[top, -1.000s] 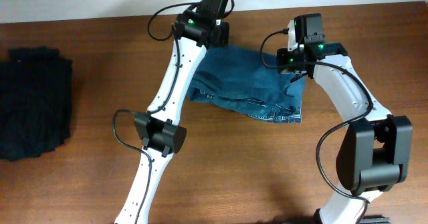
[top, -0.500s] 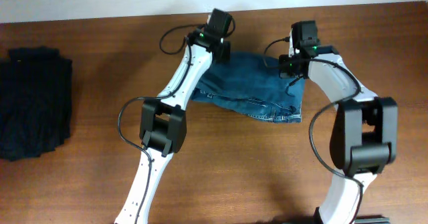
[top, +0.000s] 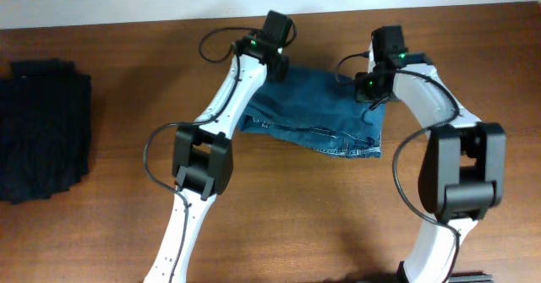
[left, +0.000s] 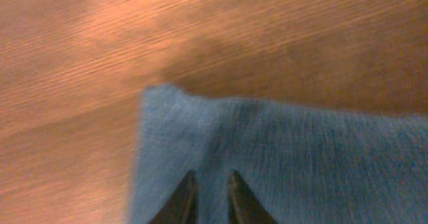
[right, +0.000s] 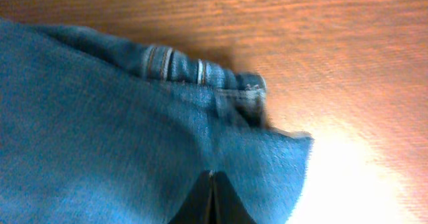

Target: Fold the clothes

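Coming down slowly keeps the jeans flat on the table: your left jaws sit slightly apart, your right jaws are shut and empty above them.

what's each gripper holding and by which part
The right gripper holds nothing, shut above the jeans; the left gripper has denim between its fingers, grip unclear.

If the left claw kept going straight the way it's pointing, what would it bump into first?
The jeans: the left claw has its tips right at the blue denim, which stretches straight ahead. Past the cloth's edge I only see bare wooden table, though depth is hard to judge.
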Action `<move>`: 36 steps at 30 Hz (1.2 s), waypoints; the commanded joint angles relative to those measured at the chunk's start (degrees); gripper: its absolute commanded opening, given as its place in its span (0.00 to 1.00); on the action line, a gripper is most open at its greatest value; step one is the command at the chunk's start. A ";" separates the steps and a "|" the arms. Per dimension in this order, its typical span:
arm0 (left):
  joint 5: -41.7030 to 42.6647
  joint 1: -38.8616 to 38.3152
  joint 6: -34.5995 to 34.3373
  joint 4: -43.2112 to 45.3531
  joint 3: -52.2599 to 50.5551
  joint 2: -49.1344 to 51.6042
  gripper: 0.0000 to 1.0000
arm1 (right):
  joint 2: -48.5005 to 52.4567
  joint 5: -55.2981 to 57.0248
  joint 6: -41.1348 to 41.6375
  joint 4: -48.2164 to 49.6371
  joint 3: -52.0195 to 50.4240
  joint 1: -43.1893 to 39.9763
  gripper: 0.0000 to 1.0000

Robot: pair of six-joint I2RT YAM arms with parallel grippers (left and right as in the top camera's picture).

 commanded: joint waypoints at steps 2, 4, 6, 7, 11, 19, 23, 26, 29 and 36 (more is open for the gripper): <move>-1.73 0.39 1.64 -8.94 3.21 -13.55 0.54 | -9.05 0.22 0.94 -7.65 5.44 -0.59 0.04; -1.09 0.39 1.64 -14.88 3.21 -15.56 0.54 | -11.26 0.13 2.56 -11.45 5.73 -0.59 0.04; 0.35 0.44 1.64 -19.93 3.21 -16.17 0.48 | -12.61 0.04 3.52 -15.58 5.73 -0.59 0.04; 0.94 0.44 1.64 -21.66 3.17 -16.15 0.46 | -12.76 -0.04 3.58 -17.38 5.73 -0.59 0.04; 1.42 0.44 1.64 -24.04 0.02 -15.23 0.34 | -12.26 -4.11 3.65 -19.28 4.04 -0.55 0.04; 1.36 0.57 1.64 -20.35 -7.74 -11.41 0.31 | -11.45 -9.05 3.50 -15.67 -4.81 -0.48 0.04; 2.73 0.55 1.64 -18.80 -11.50 -9.68 0.28 | -11.45 -9.51 3.50 -11.04 -11.28 -0.48 0.04; 4.00 0.55 1.64 -15.65 -15.37 -8.66 0.28 | -11.43 -9.46 3.50 -4.63 -16.98 -0.50 0.05; 4.31 0.57 1.62 -11.87 -20.59 -8.52 0.28 | -11.30 -9.68 3.76 2.64 -23.26 -0.50 0.05; 4.31 0.68 1.62 -9.66 -28.26 -8.52 0.26 | -11.13 -10.49 5.07 10.45 -31.69 -0.57 0.05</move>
